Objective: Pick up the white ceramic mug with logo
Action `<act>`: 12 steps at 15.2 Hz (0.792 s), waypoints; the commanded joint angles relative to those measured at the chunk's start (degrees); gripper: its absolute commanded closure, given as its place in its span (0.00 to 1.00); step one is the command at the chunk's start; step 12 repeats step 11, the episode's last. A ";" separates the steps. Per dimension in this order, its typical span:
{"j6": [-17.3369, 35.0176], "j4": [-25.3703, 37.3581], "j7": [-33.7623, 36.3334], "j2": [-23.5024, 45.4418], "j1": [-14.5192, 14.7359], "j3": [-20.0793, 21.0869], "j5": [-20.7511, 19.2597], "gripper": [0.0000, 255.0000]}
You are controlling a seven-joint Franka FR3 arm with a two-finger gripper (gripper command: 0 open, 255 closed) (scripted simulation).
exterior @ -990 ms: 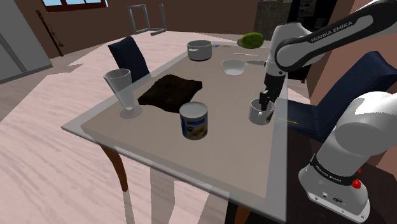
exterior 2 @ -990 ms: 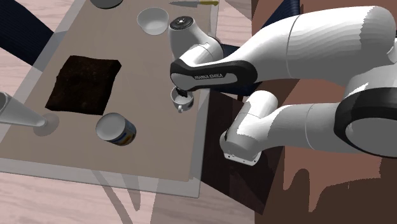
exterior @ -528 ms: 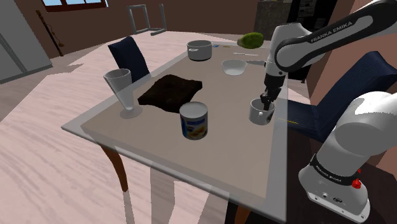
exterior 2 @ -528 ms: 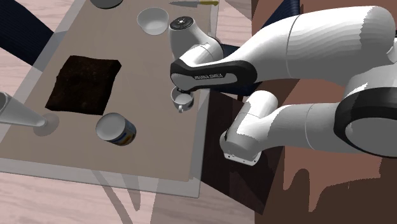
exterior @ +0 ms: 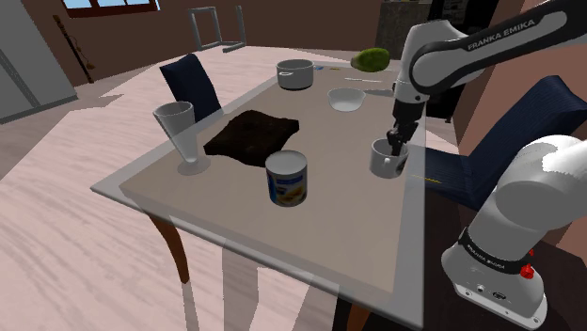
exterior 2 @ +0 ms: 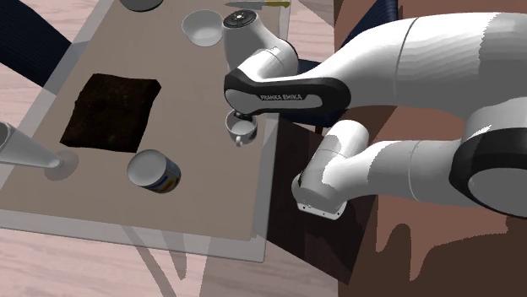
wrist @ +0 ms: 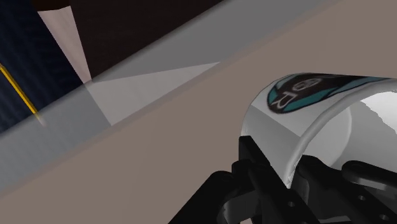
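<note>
The white mug (exterior: pixel 386 163) with a teal logo hangs just above the table (exterior: pixel 216 202) near its edge beside the stand. My gripper (exterior: pixel 396 143) comes straight down onto the mug's rim and is shut on its wall. In the wrist view the mug (wrist: pixel 331 121) shows its logo band, with one black finger (wrist: pixel 253 156) outside the wall and the other inside. From the second exterior view, the mug (exterior 2: pixel 240 130) peeks out under the wrist, which covers only a small part of its far rim.
A printed can (exterior: pixel 287 178), a tall glass (exterior: pixel 177 132) and a dark cloth (exterior: pixel 252 136) stand on the table toward the shoulder view's left. A white bowl (exterior: pixel 346 99), a grey pot (exterior: pixel 294 74) and a green object (exterior: pixel 371 59) sit farther back. Blue chairs (exterior: pixel 193 85) flank the table.
The gripper has risen a little with the mug clasped in it, so the mug now sits slightly higher than one second ago. Everything else on the table stayed put.
</note>
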 commanded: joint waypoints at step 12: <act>-9.44 6.09 0.29 -3.35 0.19 1.02 0.69 1.00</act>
